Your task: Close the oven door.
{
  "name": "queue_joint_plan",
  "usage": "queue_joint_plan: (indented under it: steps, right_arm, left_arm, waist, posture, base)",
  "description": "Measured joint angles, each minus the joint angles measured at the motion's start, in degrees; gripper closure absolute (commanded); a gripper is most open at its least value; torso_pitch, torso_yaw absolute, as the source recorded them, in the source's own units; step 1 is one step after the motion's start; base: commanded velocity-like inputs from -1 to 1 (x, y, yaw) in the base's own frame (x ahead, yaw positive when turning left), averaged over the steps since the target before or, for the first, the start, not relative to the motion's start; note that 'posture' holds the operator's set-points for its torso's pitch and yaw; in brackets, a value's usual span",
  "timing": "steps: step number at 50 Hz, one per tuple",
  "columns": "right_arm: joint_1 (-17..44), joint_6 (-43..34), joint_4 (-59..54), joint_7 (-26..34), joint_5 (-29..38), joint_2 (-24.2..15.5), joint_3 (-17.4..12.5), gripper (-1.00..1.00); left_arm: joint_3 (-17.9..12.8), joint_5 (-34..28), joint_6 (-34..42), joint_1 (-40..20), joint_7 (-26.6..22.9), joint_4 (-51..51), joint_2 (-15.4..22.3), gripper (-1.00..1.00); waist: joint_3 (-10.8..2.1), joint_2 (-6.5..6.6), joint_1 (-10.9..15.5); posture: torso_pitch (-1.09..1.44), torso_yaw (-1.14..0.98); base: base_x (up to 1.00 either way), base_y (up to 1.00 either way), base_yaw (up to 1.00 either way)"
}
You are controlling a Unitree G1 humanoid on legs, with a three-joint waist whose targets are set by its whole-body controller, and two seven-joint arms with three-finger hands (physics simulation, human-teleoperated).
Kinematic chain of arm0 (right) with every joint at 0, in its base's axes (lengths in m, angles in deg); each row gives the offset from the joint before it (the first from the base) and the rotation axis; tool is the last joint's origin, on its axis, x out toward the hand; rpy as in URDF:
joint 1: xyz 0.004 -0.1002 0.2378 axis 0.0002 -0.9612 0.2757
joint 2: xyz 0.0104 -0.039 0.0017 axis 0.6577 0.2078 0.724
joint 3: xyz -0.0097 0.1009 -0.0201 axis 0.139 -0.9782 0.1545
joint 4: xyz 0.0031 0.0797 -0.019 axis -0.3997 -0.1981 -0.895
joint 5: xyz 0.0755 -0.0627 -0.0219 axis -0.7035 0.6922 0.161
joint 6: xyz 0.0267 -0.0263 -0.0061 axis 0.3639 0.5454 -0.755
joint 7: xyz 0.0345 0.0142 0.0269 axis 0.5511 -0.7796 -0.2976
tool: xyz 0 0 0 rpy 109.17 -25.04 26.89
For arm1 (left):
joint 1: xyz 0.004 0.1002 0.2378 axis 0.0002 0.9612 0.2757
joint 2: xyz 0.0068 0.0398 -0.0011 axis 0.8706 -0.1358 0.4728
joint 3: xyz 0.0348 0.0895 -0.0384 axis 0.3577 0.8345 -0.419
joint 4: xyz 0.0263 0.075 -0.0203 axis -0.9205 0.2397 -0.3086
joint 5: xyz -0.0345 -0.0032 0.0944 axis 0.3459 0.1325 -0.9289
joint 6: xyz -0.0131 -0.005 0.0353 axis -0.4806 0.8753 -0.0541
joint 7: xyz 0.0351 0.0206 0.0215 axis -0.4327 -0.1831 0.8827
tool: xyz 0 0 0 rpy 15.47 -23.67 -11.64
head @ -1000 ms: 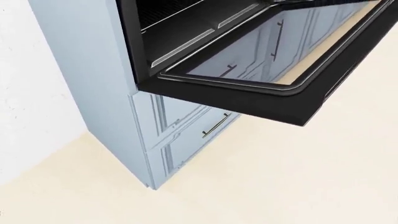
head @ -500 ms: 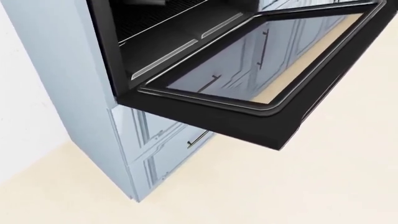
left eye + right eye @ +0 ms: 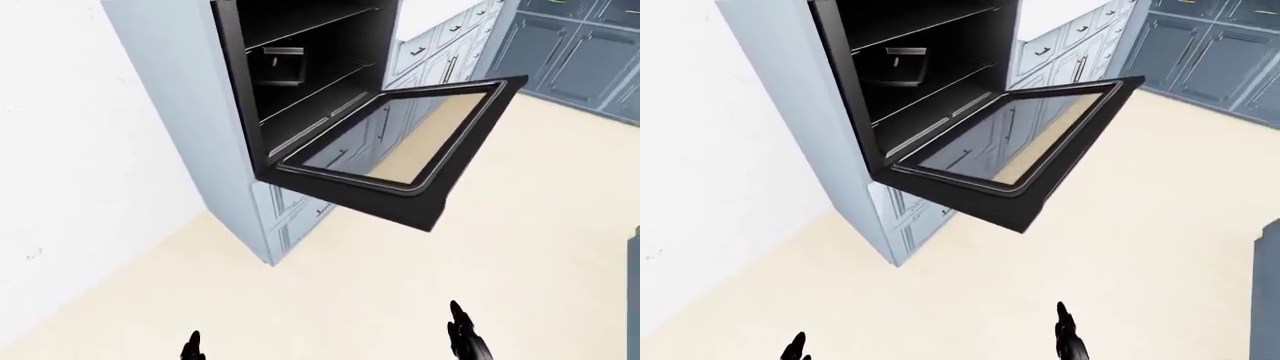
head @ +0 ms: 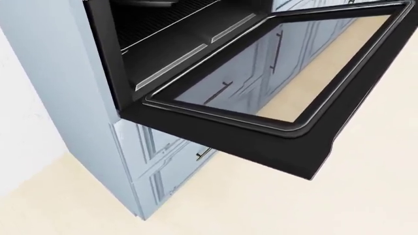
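Observation:
The black oven [image 3: 300,67] is built into a tall pale-blue cabinet [image 3: 180,112]. Its door [image 3: 400,161] hangs partly open and tilts up from its hinge, a glass pane in a black frame; in the head view the door [image 4: 261,122] fills the upper half. Racks and a dark pan [image 3: 895,66] show inside. Only the black fingertips of my left hand [image 3: 192,346] and right hand [image 3: 462,337] poke up at the bottom edge of the eye views, well below the door and apart from it. How the fingers stand is hidden.
Pale-blue drawers with bar handles [image 4: 202,154] sit under the oven. A run of blue cabinets [image 3: 450,52] continues to the upper right, darker cabinets [image 3: 1210,52] at the far right. White wall [image 3: 70,172] on the left; beige floor [image 3: 400,285] below.
The head view has shifted: the oven door now sits lower and larger in it, and more of the glass pane shows. The door itself stays partly open and tilted.

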Motion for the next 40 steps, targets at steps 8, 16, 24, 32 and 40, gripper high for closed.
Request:
queue_joint_plan:
  steps: [8,16,24,32,40]
  right_arm:
    - [-0.19,-0.08,0.11,-0.02,-0.45,-0.26,-0.2,-1.0]
    - [-0.2,-0.36,-0.35,0.39,-0.02,1.14,0.48,-1.0]
    - [-0.26,-0.19,-0.11,0.35,0.16,0.23,0.05,-1.0]
    - [-0.55,-0.08,-0.14,-0.12,-0.39,-0.24,-0.09,-1.0]
    - [-0.35,0.02,-0.02,-0.01,-0.17,-0.25,0.06,-1.0]
  left_arm:
    - [-0.19,-0.82,0.92,-0.55,-0.32,-0.11,0.07,-1.0]
    - [-0.84,0.5,2.04,-0.7,-1.01,0.07,1.36,-1.0]
    - [-1.24,0.05,1.61,-0.95,-0.74,-0.33,1.14,-1.0]
    - [-0.46,-0.95,1.48,-0.57,-0.87,0.44,-0.56,-1.0]
    - [-1.14,-0.65,1.14,-0.86,-0.69,0.02,0.46,-1.0]
  waist:
    - [-0.08,2.42,-0.45]
    - [0.01,6.8,0.78]
    - [0.19,2.44,0.2]
    - [-0.15,0.06,-0.95]
    - [0.35,7.19,-0.4]
  posture:
    - [0.0,0.0]
    - [0.0,0.0]
    - [0.0,0.0]
    - [0.0,0.0]
    - [0.0,0.0]
  base:
    - [0.0,0.15,0.0]
    - [0.0,0.17,0.0]
    - [0.0,0.18,0.0]
    - [0.0,0.18,0.0]
    - [0.05,0.13,0.0]
